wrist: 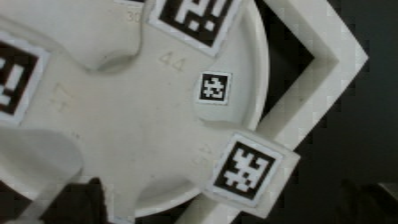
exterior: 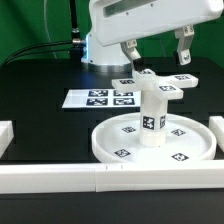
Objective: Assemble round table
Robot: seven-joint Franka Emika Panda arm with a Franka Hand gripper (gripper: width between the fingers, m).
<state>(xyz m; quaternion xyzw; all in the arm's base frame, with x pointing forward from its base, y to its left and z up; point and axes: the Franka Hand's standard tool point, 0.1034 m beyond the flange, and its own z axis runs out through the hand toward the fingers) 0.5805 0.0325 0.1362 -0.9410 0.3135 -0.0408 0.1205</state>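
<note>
The large rimmed disc lies flat on the black table near the front. The short cylinder leg stands upright on its central hub. The small flat base piece sits on top of the leg, its tagged arms spread out. My gripper hangs just above the base piece, open and empty, one finger over its edge, the other out past it over the table. The wrist view shows tagged white plastic close up, with several big tags and the disc's rim. My dark fingertips show there at the bottom left and bottom right.
The marker board lies on the table behind the disc, toward the exterior view's left. Long white border rails run along the front, the left and the right edge. Black cables hang at the back left.
</note>
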